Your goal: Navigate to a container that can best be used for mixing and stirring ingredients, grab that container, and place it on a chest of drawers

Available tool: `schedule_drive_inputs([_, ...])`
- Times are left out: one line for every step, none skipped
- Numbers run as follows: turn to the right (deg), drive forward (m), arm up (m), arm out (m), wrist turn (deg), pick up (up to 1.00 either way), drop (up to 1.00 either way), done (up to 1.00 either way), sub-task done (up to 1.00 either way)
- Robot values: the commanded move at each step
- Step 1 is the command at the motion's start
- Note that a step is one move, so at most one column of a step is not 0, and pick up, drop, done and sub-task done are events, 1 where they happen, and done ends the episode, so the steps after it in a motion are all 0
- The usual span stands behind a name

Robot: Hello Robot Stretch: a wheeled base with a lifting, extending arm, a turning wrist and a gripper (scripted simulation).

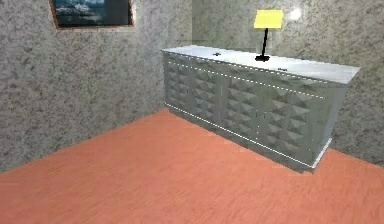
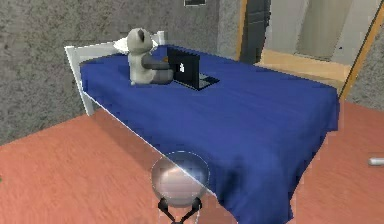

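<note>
Your gripper (image 2: 181, 212) sits at six o'clock in the arm side view, against the bottom edge. It holds a clear rounded bowl (image 2: 180, 176) at its far end, and the bowl hangs clear of the red floor (image 2: 70, 170) as far as this view allows. Beyond it, a blue-covered bed (image 2: 250, 115) spans the middle. A grey teddy bear (image 2: 143, 58) and an open laptop (image 2: 190, 72) lie on the bed toward eleven o'clock. In the forward view, the grey chest of drawers (image 1: 250, 100) stands at three o'clock. A yellow-shaded lamp (image 1: 266, 30) stands on its top, and a framed picture (image 1: 92, 12) hangs on the wall at eleven.
</note>
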Motion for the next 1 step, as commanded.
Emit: schedule_drive_inputs([0.0,1.0,0.0,0.0,0.0,0.0,0.0,0.0,0.0])
